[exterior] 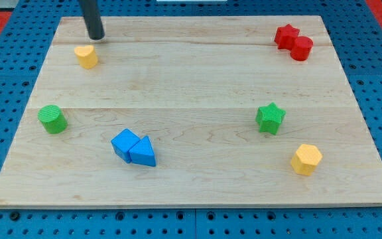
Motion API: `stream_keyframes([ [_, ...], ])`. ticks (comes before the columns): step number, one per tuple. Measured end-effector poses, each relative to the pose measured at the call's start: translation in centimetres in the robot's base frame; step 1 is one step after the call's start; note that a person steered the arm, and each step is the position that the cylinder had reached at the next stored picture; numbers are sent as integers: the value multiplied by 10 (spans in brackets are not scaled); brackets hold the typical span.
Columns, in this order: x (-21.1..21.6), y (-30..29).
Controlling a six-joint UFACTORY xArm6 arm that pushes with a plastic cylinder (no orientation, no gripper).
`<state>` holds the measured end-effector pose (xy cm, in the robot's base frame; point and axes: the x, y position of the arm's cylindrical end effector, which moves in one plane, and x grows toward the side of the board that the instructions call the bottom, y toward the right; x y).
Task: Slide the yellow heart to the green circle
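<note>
My tip, a bare rod with no pincer to open or close, stands just beyond the yellow heart at the board's far left. The green circle waits nearer, slightly left. An off-centre push could spin the heart wide of it. The pale wooden board lies on blue pegboard.
</note>
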<state>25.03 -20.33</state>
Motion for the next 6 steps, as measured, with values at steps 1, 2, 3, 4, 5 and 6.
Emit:
stream_keyframes([
  [1, 14, 0],
  [2, 40, -6],
  [3, 75, -6],
  [4, 100, -2],
  [5, 128, -2],
  [6, 152, -4],
])
